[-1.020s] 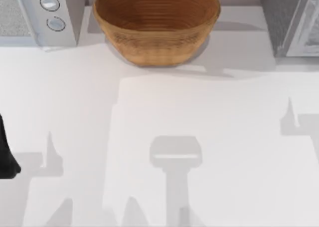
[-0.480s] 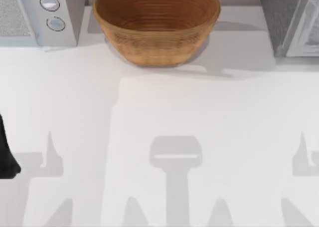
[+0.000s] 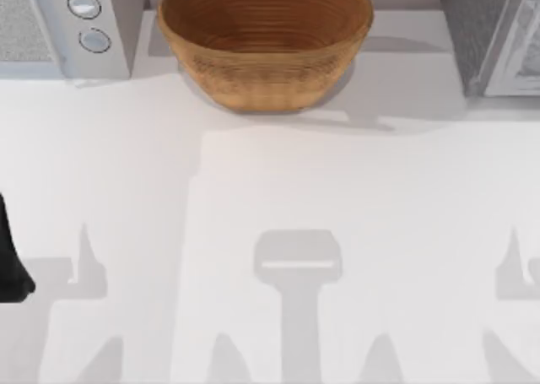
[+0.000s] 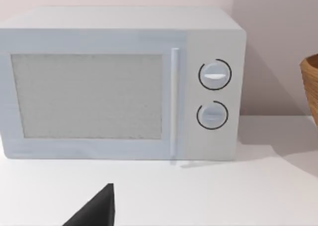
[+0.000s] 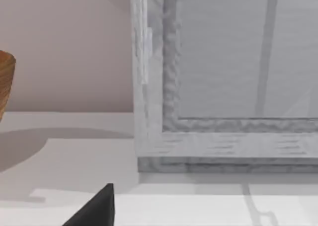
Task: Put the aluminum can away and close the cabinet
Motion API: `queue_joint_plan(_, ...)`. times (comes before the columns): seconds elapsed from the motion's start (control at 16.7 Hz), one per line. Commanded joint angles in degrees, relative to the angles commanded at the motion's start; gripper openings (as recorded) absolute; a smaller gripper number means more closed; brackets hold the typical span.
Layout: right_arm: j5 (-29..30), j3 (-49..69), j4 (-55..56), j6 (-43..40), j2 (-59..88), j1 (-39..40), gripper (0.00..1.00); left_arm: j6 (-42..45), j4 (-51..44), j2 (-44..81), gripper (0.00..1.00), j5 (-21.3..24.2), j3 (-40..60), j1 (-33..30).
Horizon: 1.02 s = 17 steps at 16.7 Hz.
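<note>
Wicker bowl [image 3: 265,42] between microwave [image 3: 63,25] and cabinet [image 3: 494,34], dial markings seemingly unlabelled

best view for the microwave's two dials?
Left wrist view: it faces the microwave head-on, with both dials fully visible one above the other beside the door handle. The top view shows the dials foreshortened at the table's back left. The right wrist view faces the cabinet instead.
</note>
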Motion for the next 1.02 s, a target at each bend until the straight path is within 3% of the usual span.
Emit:
queue_joint_plan(0.36, -7.7, 2.8, 9.1, 0.2, 11.8, -7.8, 1.00, 0.0, 0.0, 0.0, 1.00, 0.0, 0.0, 0.0)
queue_joint_plan(1.02, -39.5, 14.3, 46.9, 0.9, 60.3, -40.1, 1.00, 0.0, 0.0, 0.0, 1.00, 0.0, 0.0, 0.0)
